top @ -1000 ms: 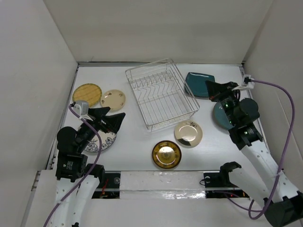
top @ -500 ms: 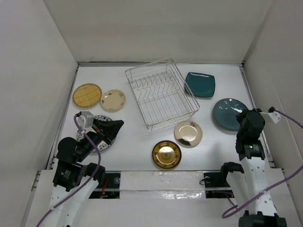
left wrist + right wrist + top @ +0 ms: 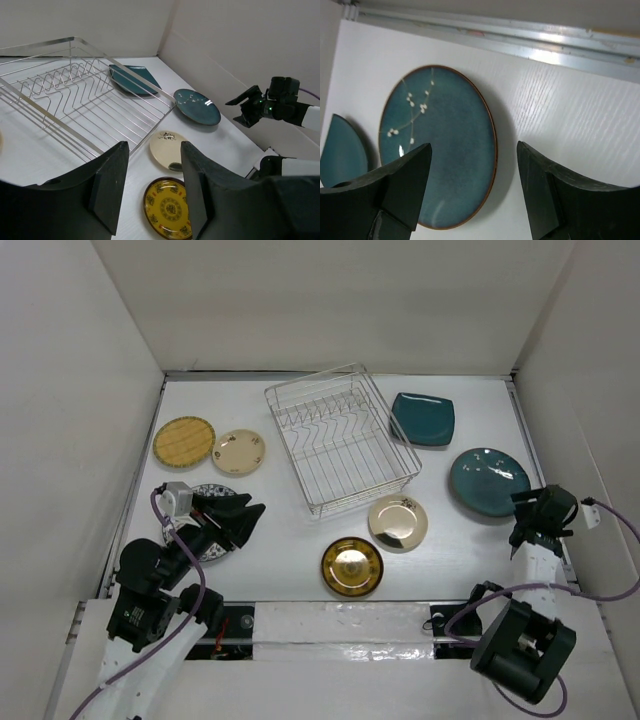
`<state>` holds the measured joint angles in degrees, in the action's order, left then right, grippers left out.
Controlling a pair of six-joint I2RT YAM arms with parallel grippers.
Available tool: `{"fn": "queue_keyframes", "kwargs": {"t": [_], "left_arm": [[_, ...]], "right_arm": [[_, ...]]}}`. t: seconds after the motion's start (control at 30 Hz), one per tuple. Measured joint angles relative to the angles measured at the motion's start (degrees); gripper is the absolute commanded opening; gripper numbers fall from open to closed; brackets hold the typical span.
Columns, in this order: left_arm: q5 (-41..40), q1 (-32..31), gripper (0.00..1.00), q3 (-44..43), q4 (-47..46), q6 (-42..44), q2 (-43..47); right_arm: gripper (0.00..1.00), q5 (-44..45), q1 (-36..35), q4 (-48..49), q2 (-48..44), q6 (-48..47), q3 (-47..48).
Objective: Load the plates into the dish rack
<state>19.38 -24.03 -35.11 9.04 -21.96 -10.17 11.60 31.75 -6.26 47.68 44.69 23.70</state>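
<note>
Silver wire forms the dish rack [image 3: 342, 450], which holds no plate yet at mid-worktop [image 3: 290, 540], so I judge you're at the first pick, your left pincer [image 3: 246, 521] over the blue-patterned white plate [image 3: 212, 548]. Left wrist: that pincer [image 3: 153, 150] stands part-open and empty, facing the upright prongs. Right wrist: your right pincer [image 3: 474, 150] gapes, holding nothing, above the glossy round teal plate [image 3: 440, 145]; next you'd need a finger under its thin rim.
</note>
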Motion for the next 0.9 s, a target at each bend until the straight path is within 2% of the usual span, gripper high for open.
{"fn": "queue_keyframes", "kwargs": {"t": [0.3,0.47,0.6,0.63,0.7,0.77,0.9], "left_arm": [[-1.95,-0.70,0.46,0.00,0.42,-0.22,0.90],[-2.43,-0.70,0.46,0.00,0.57,-0.22,0.92],[-2.95,-0.70,0.45,0.00,0.72,-0.22,0.92],[-3.08,-0.70,0.45,0.00,0.72,-0.22,0.92],[-3.41,-0.70,0.43,0.00,0.72,-0.24,0.90],[-3.78,-0.70,0.43,0.00,0.74,-0.24,0.87],[-4.63,-0.72,0.42,0.00,0.98,-0.24,0.85]], "right_arm": [[0.71,-15.23,0.20,10.54,16.06,4.50,-2.12],[0.66,-19.52,0.20,16.35,22.25,9.07,-3.26],[0.58,-20.85,0.59,21.31,25.40,11.78,-3.67],[0.51,-21.29,0.76,22.69,26.51,12.28,-3.67],[0.44,-22.12,0.94,24.92,28.70,13.46,-3.67],[0.29,-22.64,0.92,25.81,29.94,14.45,-3.67],[0.07,-22.62,1.09,25.92,29.94,16.24,-3.67]]}}
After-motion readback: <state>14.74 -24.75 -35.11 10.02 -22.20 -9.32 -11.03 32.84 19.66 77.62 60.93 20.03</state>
